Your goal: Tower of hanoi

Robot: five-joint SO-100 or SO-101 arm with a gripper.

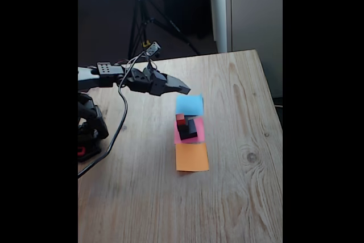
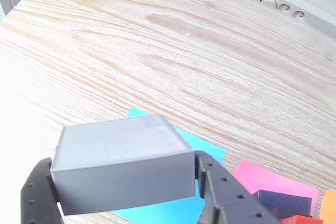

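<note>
Gripper (image 2: 126,182) clamping grey block (image 2: 123,163) above blue paper (image 2: 210,148), block indistinct in fixed view

In the wrist view, the blue paper (image 2: 207,148) is largely covered by the grey block (image 2: 123,163) held above it. The gripper (image 2: 126,192) fingers are cut off by the lower edge, as are the pink paper (image 2: 273,182), the dark block (image 2: 283,201) and the red cube (image 2: 304,220); only a sliver of orange paper (image 2: 331,205) is seen at the right edge. In the fixed view, the stacked blocks (image 1: 187,128) are blurred, but the red cube and the dark block can still be told apart, and the arm's base (image 1: 88,135) is cut off by the black border.
</note>
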